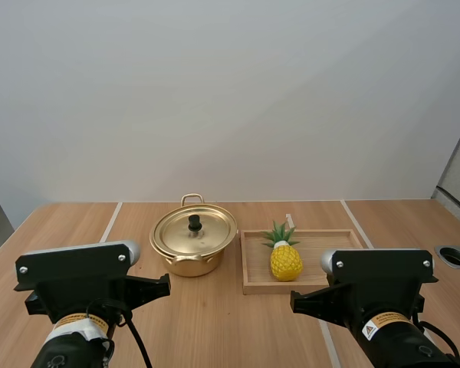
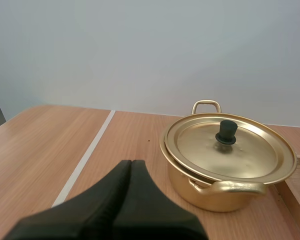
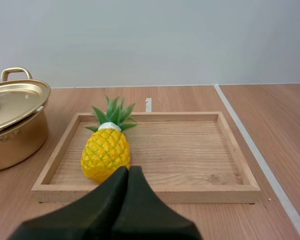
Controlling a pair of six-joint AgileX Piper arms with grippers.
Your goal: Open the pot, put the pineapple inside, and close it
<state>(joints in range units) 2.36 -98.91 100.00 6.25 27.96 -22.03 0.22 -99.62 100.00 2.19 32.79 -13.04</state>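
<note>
Clamped together on nothing, left gripper (image 2: 131, 163) faces the gold pot (image 2: 210, 192), right gripper (image 3: 128, 170) the pineapple (image 3: 105, 152). I'd open the left, centre over the lid (image 2: 242, 160) at its black knob (image 2: 226, 132), then lift vertically.

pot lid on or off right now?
On. The lid sits closed on the pot, black knob up; the pineapple is in the wooden tray.
</note>
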